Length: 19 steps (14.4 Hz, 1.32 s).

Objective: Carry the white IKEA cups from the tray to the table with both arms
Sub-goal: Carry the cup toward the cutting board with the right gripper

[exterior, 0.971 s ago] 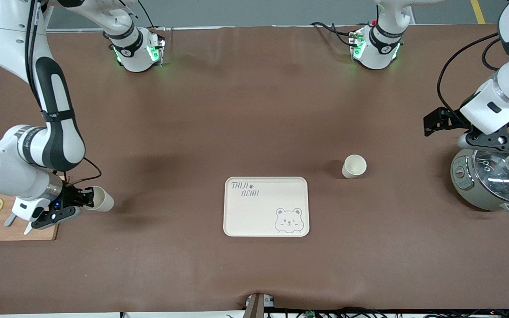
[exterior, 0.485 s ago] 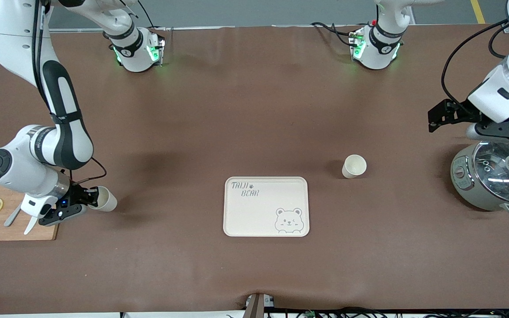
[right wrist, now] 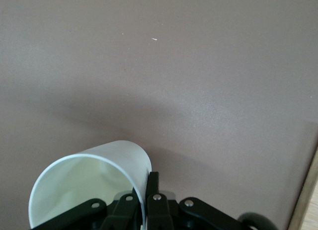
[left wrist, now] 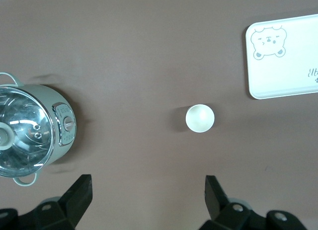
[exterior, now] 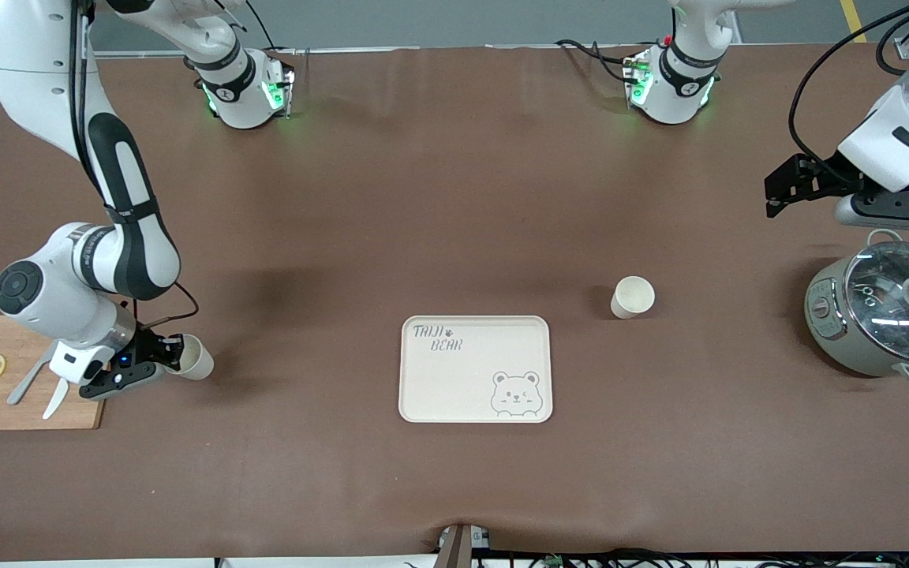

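One white cup (exterior: 633, 297) stands upright on the brown table, beside the bear-printed tray (exterior: 423, 394), toward the left arm's end. It also shows in the left wrist view (left wrist: 199, 118). My left gripper (exterior: 892, 210) hangs open and empty over the table by the pot, with both fingers wide apart (left wrist: 147, 190). My right gripper (exterior: 173, 356) is shut on the rim of the second white cup (exterior: 197, 361), which is tilted low over the table by the cutting board. In the right wrist view one finger (right wrist: 152, 186) presses outside the cup's wall (right wrist: 89, 183) and the other is inside it.
A grey-green pot with a glass lid (exterior: 884, 315) stands at the left arm's end, also in the left wrist view (left wrist: 30, 133). A wooden cutting board (exterior: 28, 410) with lemon slices and a utensil lies at the right arm's end. The tray corner shows in the left wrist view (left wrist: 283, 86).
My right gripper has lowered its cup a little. My left gripper has moved up and slightly back, away from the front camera.
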Each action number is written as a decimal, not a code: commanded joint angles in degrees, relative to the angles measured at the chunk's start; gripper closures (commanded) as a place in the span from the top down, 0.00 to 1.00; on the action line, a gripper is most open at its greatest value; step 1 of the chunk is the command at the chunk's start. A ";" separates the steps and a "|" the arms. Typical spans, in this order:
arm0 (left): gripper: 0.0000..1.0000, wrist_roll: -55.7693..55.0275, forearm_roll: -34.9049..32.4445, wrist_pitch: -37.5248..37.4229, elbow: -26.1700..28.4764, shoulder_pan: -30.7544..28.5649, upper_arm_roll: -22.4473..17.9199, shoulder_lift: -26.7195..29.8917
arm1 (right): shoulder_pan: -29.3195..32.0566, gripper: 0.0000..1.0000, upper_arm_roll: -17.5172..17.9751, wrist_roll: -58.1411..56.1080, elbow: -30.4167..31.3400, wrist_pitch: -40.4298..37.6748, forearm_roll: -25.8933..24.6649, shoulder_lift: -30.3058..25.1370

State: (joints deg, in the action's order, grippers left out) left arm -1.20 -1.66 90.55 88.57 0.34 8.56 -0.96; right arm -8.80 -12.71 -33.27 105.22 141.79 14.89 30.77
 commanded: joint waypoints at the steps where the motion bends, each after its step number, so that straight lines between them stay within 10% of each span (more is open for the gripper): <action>1: 1.00 -0.03 0.78 -0.81 -0.15 0.98 -0.65 0.17 | -0.78 0.00 0.14 -1.62 2.96 4.18 1.01 -0.62; 17: 1.00 -0.56 0.78 -0.81 0.03 5.20 -4.43 -0.19 | -0.96 0.00 1.02 -1.53 6.66 11.22 1.37 -0.44; 19: 1.00 -0.56 0.78 -0.81 0.11 4.76 -4.34 -0.27 | -0.79 0.95 1.02 -1.44 6.58 11.13 1.28 -0.44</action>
State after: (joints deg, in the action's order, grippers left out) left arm -1.26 -1.66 90.32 88.72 5.18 4.49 -1.29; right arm -9.41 -11.59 -33.52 110.73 152.11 14.89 31.06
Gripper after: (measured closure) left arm 0.000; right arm 0.899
